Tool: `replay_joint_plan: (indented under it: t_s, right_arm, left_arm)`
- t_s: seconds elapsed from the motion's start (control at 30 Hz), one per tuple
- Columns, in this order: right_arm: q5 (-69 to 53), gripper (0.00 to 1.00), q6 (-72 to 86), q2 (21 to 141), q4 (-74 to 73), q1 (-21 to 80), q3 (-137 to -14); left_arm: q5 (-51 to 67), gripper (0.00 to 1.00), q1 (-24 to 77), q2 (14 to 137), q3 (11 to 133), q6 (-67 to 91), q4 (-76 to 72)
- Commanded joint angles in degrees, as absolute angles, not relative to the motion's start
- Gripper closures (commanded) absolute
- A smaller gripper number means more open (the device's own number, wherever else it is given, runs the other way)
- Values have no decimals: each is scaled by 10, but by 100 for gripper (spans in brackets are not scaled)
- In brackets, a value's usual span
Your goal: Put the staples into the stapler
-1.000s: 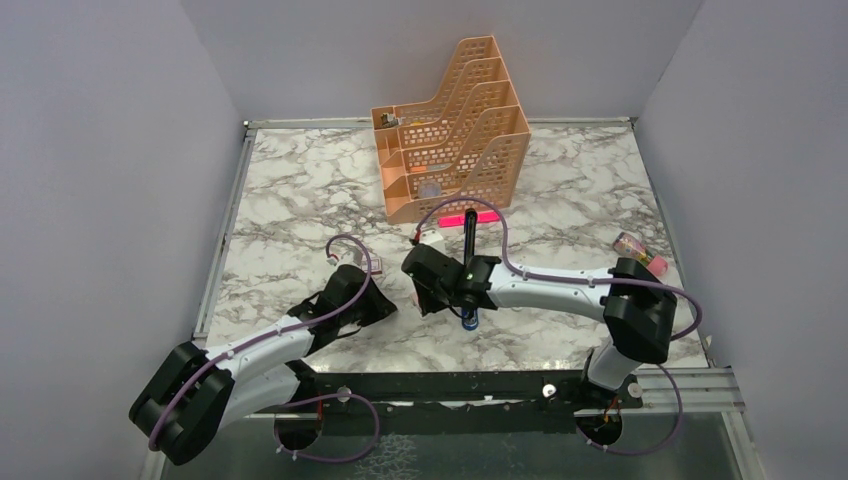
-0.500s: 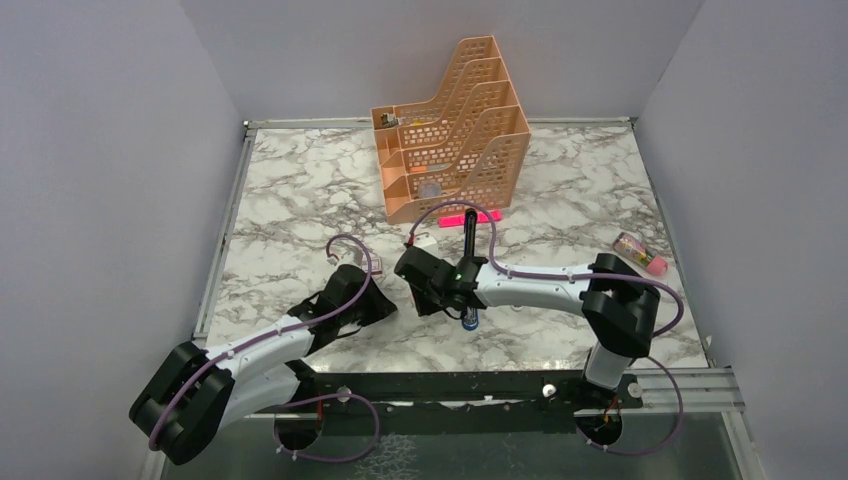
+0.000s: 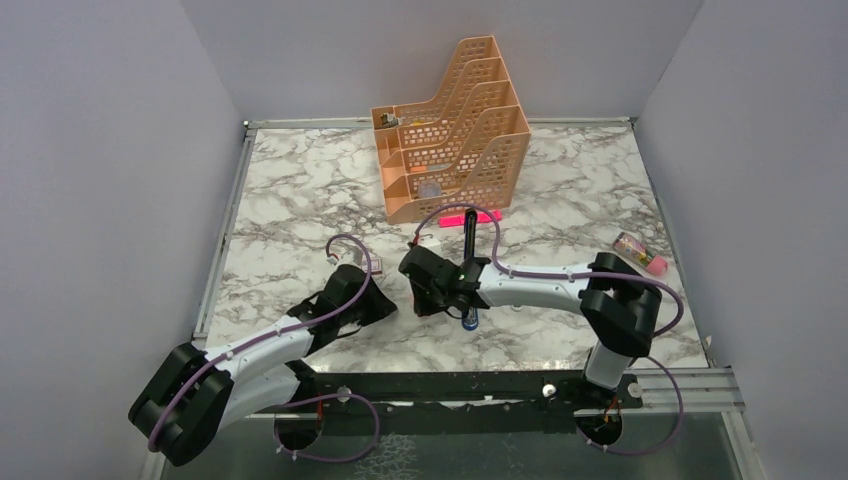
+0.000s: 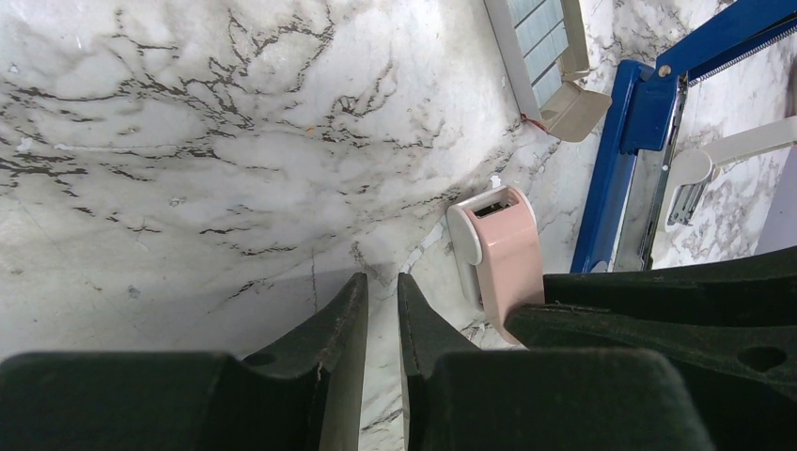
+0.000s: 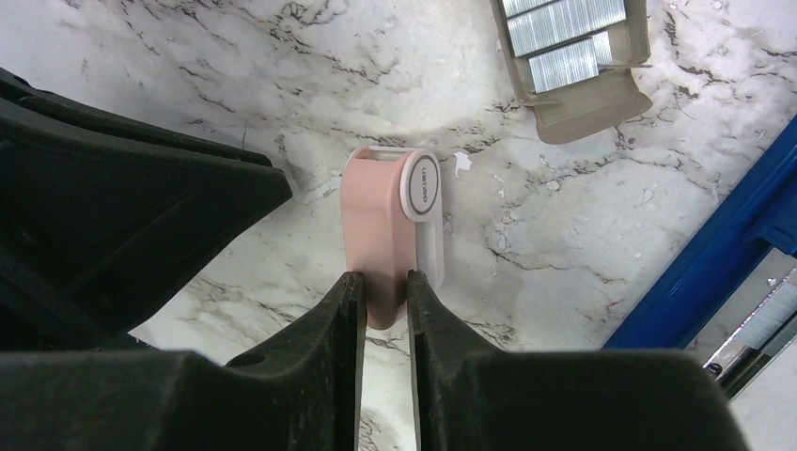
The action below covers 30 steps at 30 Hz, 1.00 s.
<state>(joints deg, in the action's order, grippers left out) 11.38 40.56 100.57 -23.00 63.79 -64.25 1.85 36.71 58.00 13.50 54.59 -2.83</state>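
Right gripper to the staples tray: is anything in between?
Partly. The peach-pink piece lies on the marble directly ahead of the right gripper, its near end showing between the fingertips. The staples tray sits beyond it, off toward the blue stapler; only bare marble separates piece and tray.

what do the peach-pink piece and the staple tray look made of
Peach-pink piece: moulded plastic, smooth matte, rounded edges. Staple tray: likely thin card, dull grey-beige with a folded flap; could be plastic. Staples: metal, silvery ribbed sheen.
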Motion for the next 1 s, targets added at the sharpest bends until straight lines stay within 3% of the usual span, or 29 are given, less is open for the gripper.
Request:
replay_joint_plan:
  t_s: [0.0,0.6,0.83,0.97]
  right_arm:
    - [103,76,412,1033,-272,618,-583]
    - [49,79,426,1008,-186,582,-487]
    - [137,59,399,922,-213,579,-583]
    - [164,53,375,890,-221,574,-629]
  left_arm:
    - [4,81,366,572,139,538,-29]
    - [4,81,366,588,153,531,-28]
    - [4,79,366,591,178,513,-13]
    - [-14,76,366,587,193,502,-1]
